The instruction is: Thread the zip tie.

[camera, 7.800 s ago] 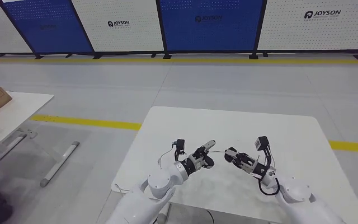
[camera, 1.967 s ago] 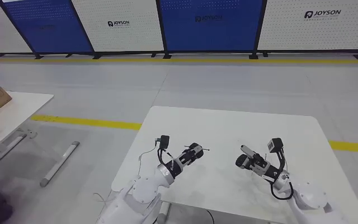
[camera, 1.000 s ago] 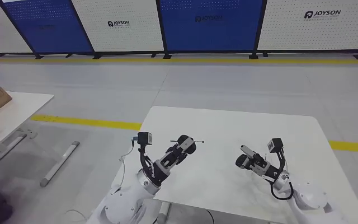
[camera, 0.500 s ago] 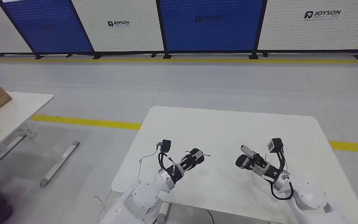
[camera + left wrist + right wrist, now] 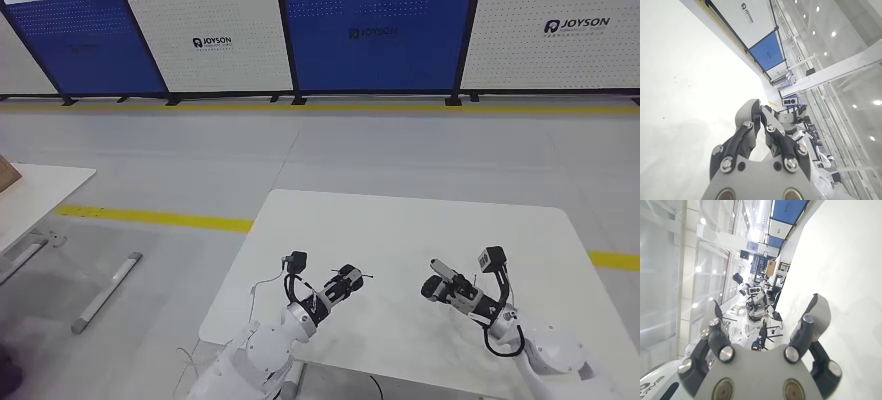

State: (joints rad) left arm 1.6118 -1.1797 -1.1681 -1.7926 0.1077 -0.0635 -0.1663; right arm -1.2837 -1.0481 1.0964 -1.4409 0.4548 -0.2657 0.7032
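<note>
My left gripper (image 5: 349, 279) sits over the near-left part of the white rectangular table (image 5: 420, 222). It is clenched on the thin black plastic zip tie (image 5: 366, 276), and a short dark end pokes out past the fingertips toward my other arm. In the left wrist view the left gripper (image 5: 759, 109) has its pads pressed together at the tips, with the tie a dark sliver between them (edge-on, hard to make out). My right gripper (image 5: 433, 277) is over the near-right part of the table, well apart from the left one. In the right wrist view the right gripper (image 5: 766, 303) is released, fingers spread wide, the table (image 5: 848, 266) beside them.
</note>
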